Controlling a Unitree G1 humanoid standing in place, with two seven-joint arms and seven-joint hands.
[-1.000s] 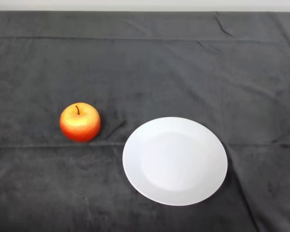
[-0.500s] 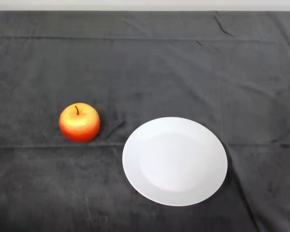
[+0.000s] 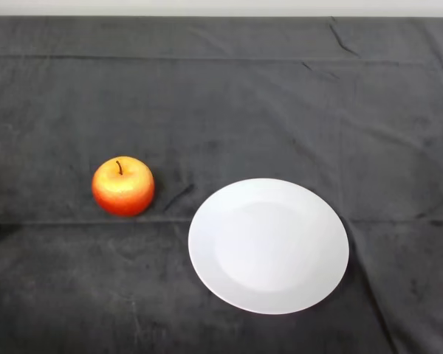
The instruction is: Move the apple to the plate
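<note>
A: so where's the apple [image 3: 123, 186] at?
B: sitting stem-up on the dark cloth [image 3: 229, 103], left of the white plate [image 3: 269, 245], near it but not touching.

I have just one view to work from, the head camera, mounted high and looking steeply down at the table [image 3: 229, 103] before me. It faces forward: the table's far edge runs along the top of the frame, with a pale strip beyond it. It sits fairly near, so the dark cloth [image 3: 74, 295] fills almost everything. The near, left and right edges lie outside the frame.
</note>
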